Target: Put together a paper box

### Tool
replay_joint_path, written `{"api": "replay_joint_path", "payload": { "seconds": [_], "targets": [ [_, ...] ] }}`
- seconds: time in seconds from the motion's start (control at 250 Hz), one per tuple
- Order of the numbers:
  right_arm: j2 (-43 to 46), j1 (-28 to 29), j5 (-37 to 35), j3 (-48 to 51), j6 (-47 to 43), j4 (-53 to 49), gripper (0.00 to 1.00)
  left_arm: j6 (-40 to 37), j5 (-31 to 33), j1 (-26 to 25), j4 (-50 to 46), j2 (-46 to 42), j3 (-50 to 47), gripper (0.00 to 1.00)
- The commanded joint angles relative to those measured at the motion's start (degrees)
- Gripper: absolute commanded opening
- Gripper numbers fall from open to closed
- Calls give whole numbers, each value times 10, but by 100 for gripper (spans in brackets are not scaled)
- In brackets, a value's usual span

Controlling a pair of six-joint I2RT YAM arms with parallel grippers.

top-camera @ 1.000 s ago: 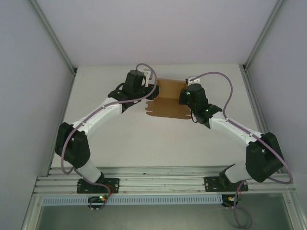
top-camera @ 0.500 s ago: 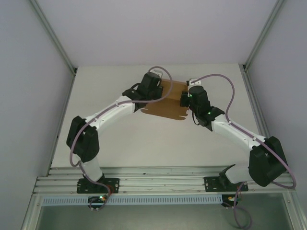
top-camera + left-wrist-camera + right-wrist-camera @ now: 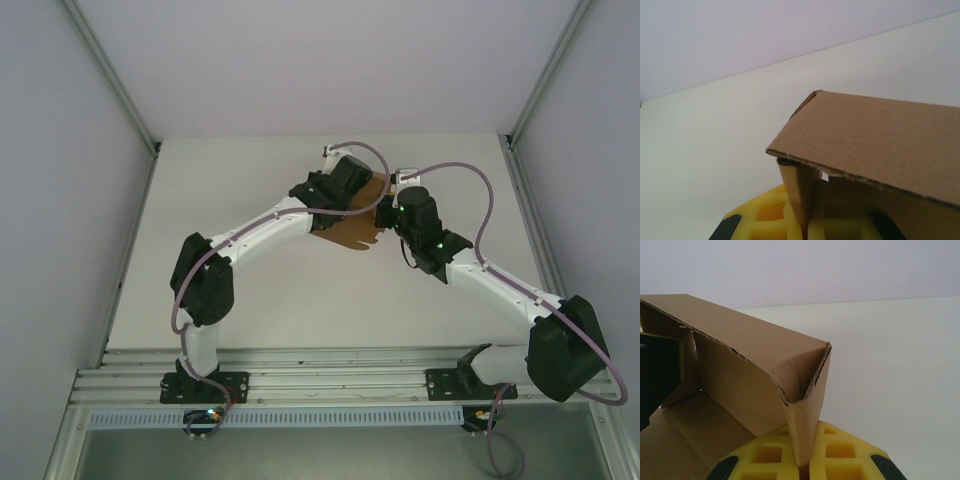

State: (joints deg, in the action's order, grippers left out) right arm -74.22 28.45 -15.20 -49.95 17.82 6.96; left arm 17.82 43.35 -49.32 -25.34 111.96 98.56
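The pale table point(image 3: 250, 300) spreads between grey walls, with a metal rail point(image 3: 330, 362) along its near edge where both bases are bolted. The left arm point(image 3: 255, 230) and right arm point(image 3: 500, 285) reach forward and inward, meeting toward the far middle of the table, each trailing a looping purple cable point(image 3: 478, 190). Between their wrists sits the paper box point(image 3: 350, 235), plain brown cardboard, partly covered from above by the left wrist; whether it rests on the table or is lifted off it cannot be told. From the left wrist camera, the box point(image 3: 880, 140) shows a broad panel bent over an upright wall, and that wall runs down into the left gripper point(image 3: 804, 225), which is clamped on it between yellow pads point(image 3: 767, 217). From the right wrist camera, the box point(image 3: 740, 355) shows a folded long side with a flat panel lying below it, and its corner flap drops into the right gripper point(image 3: 804, 462), closed tight on the cardboard between its own yellow pads point(image 3: 767, 455).
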Motion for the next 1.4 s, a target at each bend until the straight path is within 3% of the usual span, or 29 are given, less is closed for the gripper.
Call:
{"api": "replay_joint_path", "payload": {
  "seconds": [0.0,0.048,0.172,0.252,0.395,0.735,1.114,1.262,1.398],
  "targets": [
    [39,4,16,-7,-2,0,0,-3,99,59,-27,14,-7,17],
    [38,4,17,-6,1,2,0,-11,53,58,-17,6,-11,22],
    [31,4,18,-12,0,-6,0,-30,-138,56,39,-47,-63,32],
    [25,4,15,-18,2,-14,0,-23,-217,55,72,-87,-99,39],
    [12,3,6,-27,9,-27,0,-12,-223,51,90,-138,-135,46],
    [-37,3,-10,-73,22,-87,0,-13,-289,51,69,-163,-141,100],
    [-110,-19,12,-116,151,-308,0,12,-270,80,36,-258,-208,100],
    [-144,-19,27,-108,180,-339,1,31,-302,113,35,-281,-236,100],
    [-196,-17,49,-152,230,-428,2,45,-309,124,30,-285,-256,100]
  ]
}}
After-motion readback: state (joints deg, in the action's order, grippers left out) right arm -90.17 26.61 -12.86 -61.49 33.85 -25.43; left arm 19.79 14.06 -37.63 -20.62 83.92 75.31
